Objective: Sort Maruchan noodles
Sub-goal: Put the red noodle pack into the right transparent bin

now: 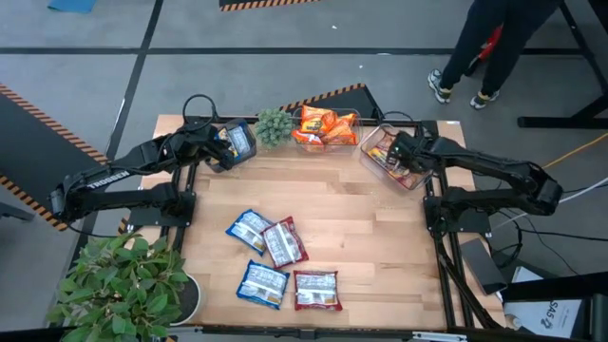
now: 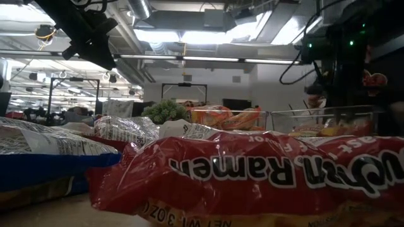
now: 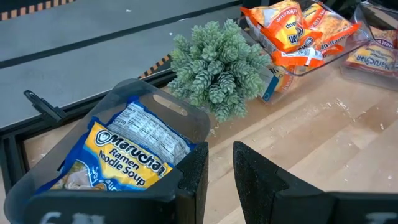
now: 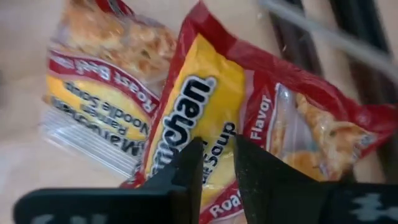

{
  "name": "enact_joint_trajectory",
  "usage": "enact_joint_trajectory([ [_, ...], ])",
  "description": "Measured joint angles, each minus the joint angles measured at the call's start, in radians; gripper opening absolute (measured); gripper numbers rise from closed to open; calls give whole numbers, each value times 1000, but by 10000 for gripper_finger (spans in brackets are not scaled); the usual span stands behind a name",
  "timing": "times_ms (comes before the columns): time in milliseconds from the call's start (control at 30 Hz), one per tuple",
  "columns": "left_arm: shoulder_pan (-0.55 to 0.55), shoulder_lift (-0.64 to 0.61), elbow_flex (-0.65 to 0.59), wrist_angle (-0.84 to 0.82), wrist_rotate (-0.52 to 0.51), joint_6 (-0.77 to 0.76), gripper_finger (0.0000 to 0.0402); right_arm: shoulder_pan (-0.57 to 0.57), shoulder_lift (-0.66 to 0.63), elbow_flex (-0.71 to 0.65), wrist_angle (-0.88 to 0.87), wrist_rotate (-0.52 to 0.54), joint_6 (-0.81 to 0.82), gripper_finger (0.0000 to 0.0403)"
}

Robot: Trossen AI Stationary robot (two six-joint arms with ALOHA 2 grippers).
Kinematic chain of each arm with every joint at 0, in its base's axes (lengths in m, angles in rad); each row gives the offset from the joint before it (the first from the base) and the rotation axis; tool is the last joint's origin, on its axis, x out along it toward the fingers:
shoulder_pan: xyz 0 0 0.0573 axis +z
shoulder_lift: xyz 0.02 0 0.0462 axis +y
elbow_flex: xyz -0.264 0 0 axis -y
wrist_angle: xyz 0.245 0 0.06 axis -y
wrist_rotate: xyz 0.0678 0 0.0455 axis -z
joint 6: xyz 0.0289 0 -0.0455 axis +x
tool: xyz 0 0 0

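Four Maruchan packets lie flat on the table's near half: two blue ones and two red ones. My left gripper hovers at the far left beside a bin holding a blue-and-yellow packet; its fingers are a narrow gap apart with nothing between them. My right gripper is low over the far right bin, its fingers a narrow gap apart above a red packet. That packet lies tilted across another red packet. My right gripper comes from above at the red packet's lower end, fingers lying across its length. The packet lies in the bin on another red packet. Whether the fingertips touch it, I cannot tell.
A middle bin at the far edge holds orange packets. A small green plant stands between it and the left bin. A large leafy plant sits at the near left corner. A person stands beyond the far right.
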Motion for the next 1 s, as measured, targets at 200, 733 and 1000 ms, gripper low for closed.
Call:
enact_joint_trajectory([
  [200,0,0,0,0,0,-1,69,0,57,-36,70,-76,0,57],
  [733,0,0,0,0,0,-3,69,0,126,187,157,108,-112,25],
  [1000,0,0,0,0,0,-6,69,-3,348,187,234,140,-180,3],
])
